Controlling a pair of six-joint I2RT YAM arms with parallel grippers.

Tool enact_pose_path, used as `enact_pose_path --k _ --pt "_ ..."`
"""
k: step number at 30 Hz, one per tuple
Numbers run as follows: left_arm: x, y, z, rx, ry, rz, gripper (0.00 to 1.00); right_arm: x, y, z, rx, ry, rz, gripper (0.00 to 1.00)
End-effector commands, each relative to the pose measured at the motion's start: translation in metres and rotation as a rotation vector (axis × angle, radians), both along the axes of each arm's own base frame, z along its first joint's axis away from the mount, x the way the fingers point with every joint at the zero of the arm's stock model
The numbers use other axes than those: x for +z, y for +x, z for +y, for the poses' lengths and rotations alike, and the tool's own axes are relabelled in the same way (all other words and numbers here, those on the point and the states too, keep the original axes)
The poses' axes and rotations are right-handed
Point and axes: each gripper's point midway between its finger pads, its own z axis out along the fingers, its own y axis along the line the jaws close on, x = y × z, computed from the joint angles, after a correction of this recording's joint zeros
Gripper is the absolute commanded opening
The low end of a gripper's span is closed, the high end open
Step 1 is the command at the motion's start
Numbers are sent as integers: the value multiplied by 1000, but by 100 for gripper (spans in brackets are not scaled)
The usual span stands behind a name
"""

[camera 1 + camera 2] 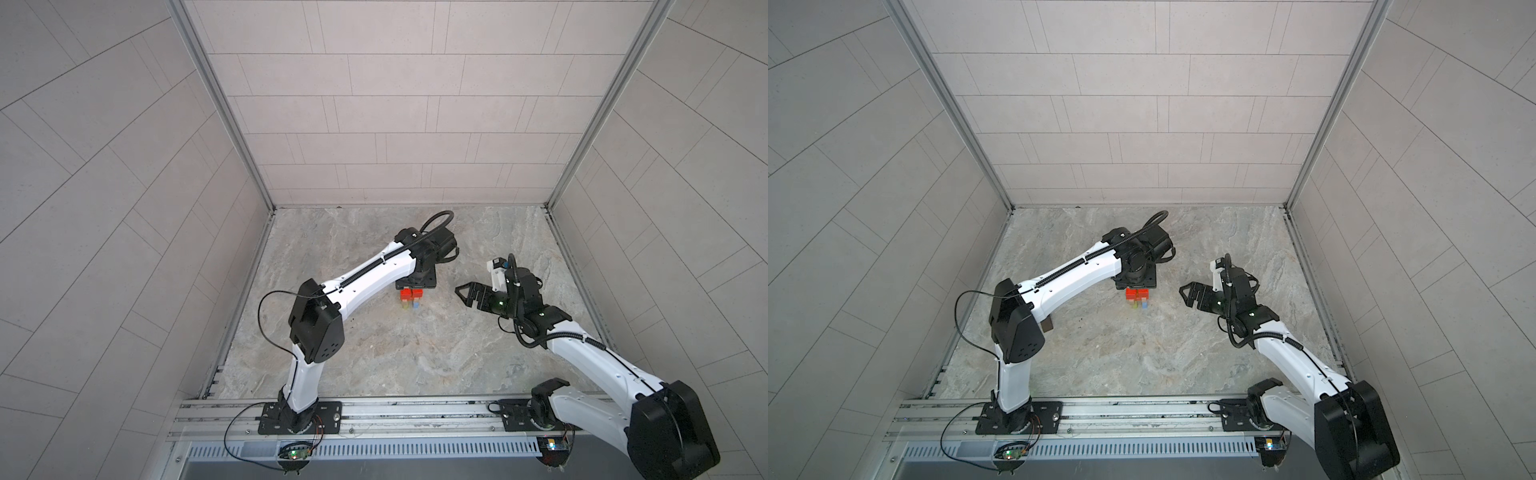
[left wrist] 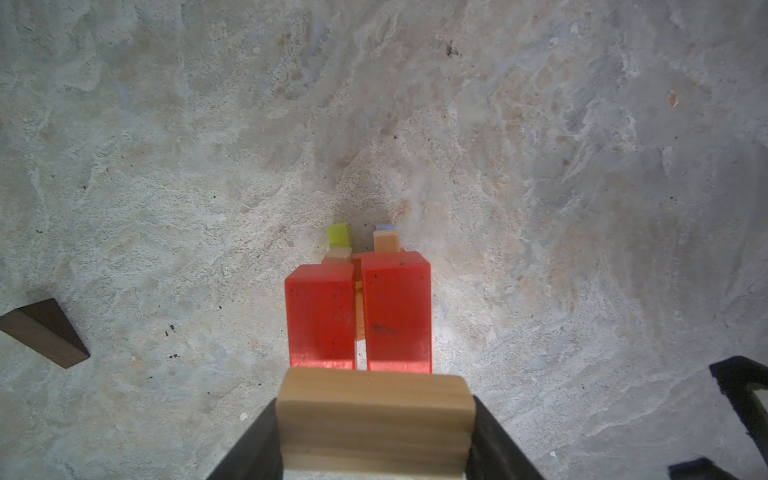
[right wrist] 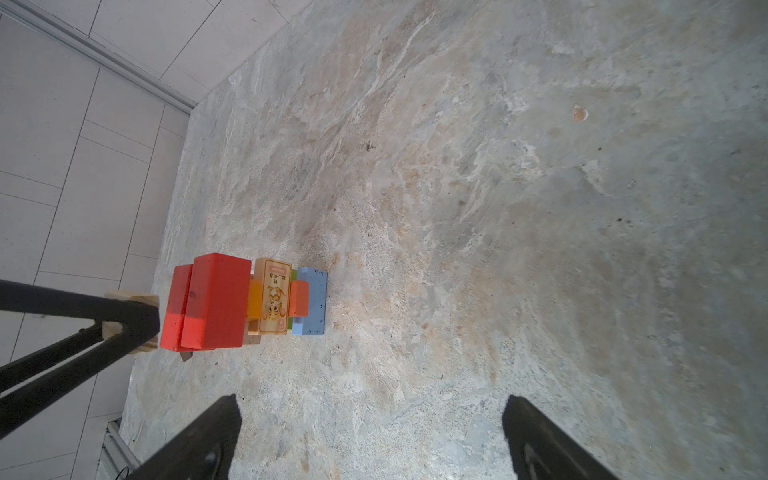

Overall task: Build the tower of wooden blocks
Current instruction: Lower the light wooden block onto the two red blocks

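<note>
Tan grained block (image 2: 376, 407) is clamped in the left gripper (image 2: 374, 436), seemingly just above smooth red bricks (image 2: 397, 311). The right gripper (image 3: 372, 415) is held wide apart.

tan block (image 2: 376, 419): hidden under left arm (image 1: 374, 270) in both top views.
dark brown block (image 1: 1047, 324): 8 o'clock from tower (image 1: 1137, 297), mostly behind left arm.
</note>
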Motion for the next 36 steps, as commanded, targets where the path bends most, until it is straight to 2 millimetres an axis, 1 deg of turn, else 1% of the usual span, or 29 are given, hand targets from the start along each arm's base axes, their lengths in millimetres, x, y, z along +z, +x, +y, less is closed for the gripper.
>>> enact_pose_path --k 1,11,18,22,25,36 --pt "2 7 6 25 19 -10 50 -4 -4 -3 -12 3 14 100" --pt "1 13 18 48 20 -10 51 -6 -4 -1 -5 8 20 100" --pt "-3 14 15 43 10 -2 54 -8 -3 -1 -5 8 25 100" --pt "-5 15 14 40 11 1 57 -9 -3 0 -2 9 29 100" --pt "-6 16 13 39 8 1 58 -10 -3 0 -1 9 30 100" --pt "-14 16 12 36 16 13 62 -8 -3 2 9 14 22 100"
